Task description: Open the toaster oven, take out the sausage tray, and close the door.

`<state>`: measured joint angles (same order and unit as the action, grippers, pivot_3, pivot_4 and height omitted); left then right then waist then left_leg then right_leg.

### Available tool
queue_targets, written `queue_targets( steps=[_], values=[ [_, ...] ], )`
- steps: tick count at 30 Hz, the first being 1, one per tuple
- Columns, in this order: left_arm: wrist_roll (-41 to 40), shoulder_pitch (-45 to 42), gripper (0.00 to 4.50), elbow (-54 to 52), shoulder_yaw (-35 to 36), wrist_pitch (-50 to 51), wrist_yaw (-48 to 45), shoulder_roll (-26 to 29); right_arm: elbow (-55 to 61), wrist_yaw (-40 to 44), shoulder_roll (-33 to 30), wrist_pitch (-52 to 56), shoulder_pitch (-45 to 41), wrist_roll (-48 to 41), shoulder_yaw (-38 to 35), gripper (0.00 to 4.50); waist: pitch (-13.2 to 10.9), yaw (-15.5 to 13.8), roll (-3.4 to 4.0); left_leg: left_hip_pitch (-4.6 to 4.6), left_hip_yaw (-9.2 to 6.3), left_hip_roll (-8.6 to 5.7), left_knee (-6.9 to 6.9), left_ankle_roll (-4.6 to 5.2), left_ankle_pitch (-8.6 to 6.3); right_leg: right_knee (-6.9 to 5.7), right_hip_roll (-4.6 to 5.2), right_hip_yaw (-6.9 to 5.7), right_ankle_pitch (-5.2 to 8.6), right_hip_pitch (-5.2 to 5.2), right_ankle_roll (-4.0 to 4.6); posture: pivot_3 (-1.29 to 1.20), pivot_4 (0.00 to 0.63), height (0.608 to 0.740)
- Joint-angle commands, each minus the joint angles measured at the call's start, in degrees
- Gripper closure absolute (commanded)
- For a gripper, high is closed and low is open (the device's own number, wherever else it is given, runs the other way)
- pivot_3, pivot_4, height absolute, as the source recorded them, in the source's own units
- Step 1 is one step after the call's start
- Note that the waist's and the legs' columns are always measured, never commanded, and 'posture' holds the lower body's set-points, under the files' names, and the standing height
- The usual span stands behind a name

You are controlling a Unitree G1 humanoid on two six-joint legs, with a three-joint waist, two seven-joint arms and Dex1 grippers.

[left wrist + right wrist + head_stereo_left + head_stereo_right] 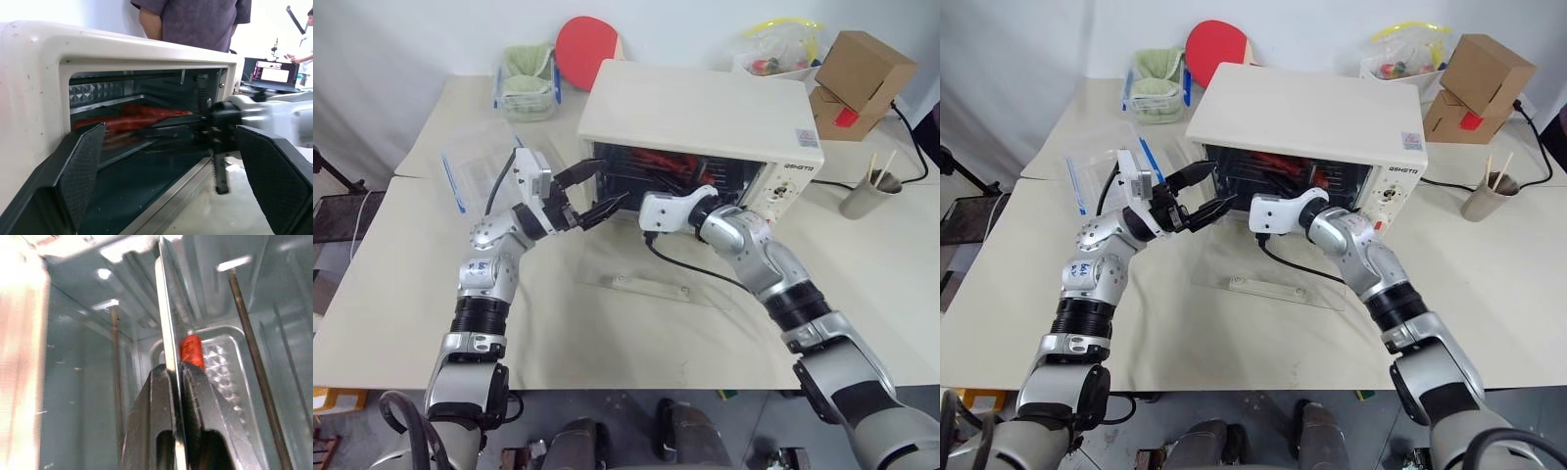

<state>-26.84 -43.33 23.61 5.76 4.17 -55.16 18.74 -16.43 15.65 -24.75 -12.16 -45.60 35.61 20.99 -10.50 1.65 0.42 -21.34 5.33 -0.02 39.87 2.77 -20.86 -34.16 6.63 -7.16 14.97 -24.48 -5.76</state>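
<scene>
The cream-white toaster oven (705,117) stands at the back of the table. Its glass door (646,269) lies flat on the table in front of it, bar handle (651,287) toward me. Inside, the silver sausage tray (165,308) holds red sausages (192,350). My right gripper (173,369) reaches into the oven, shut on the tray's thin metal rim. My left gripper (607,186) hovers open in front of the oven's left side, above the door, holding nothing. In the left wrist view the sausages (142,113) glow red behind the right gripper (146,131).
A clear container with blue clips (527,78) and a red paddle (587,44) sit behind the oven's left. A cardboard box (857,78) and a cup of sticks (869,194) stand at the right. A person (195,19) stands beyond the oven.
</scene>
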Motion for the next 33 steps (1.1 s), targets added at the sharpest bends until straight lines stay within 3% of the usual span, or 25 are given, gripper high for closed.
queue_targets(
  steps=[1,14,22,28,33],
  values=[
    [-0.81,-1.11,0.0,-0.42,1.51,0.9,-0.05,0.82,9.03,1.95,-0.73,0.52,2.74,-2.41,-2.35,4.43,0.0,-0.04,0.0,0.0,0.0,0.0,0.03,0.0,0.0,-0.02,0.0,0.01,0.0,0.0,0.0,0.0,0.15,0.74],
    [-1.75,-2.58,0.0,2.46,3.54,4.1,-2.4,1.46,32.54,10.64,-5.24,4.98,19.7,-2.06,-5.23,4.43,-0.01,-1.18,-0.02,-0.01,0.0,-0.03,0.16,0.0,0.0,-0.1,0.0,0.06,0.0,0.01,0.0,0.0,0.15,0.74],
    [-3.57,-0.6,0.0,-0.64,4.62,9.25,-1.88,1.63,39.36,14.34,-8.27,5.12,25.82,-2.88,-6.88,4.43,-0.03,-2.2,-0.05,-0.02,-0.03,-0.08,0.17,0.0,0.0,-0.08,0.0,0.05,-0.01,0.03,-0.01,0.0,0.15,0.74],
    [-7.48,4.37,0.0,-8.65,5.92,20.71,-0.14,4.32,43.59,15.83,-9.01,4.94,29.48,-3.31,-7.9,4.43,-0.03,-1.65,-0.05,0.06,0.01,-0.06,0.21,0.0,0.01,-0.17,-0.01,0.13,-0.01,0.05,-0.01,0.0,0.15,0.74],
    [-14.28,7.42,0.0,-15.37,7.51,39.71,5.39,8.01,45.66,16.63,-10.8,3.14,31.89,-4.36,-9.19,4.43,-0.04,-1.61,-0.06,0.07,-0.01,-0.06,0.23,0.0,0.01,-0.19,0.01,0.21,0.0,0.06,-0.01,0.0,0.15,0.74]
  ],
)
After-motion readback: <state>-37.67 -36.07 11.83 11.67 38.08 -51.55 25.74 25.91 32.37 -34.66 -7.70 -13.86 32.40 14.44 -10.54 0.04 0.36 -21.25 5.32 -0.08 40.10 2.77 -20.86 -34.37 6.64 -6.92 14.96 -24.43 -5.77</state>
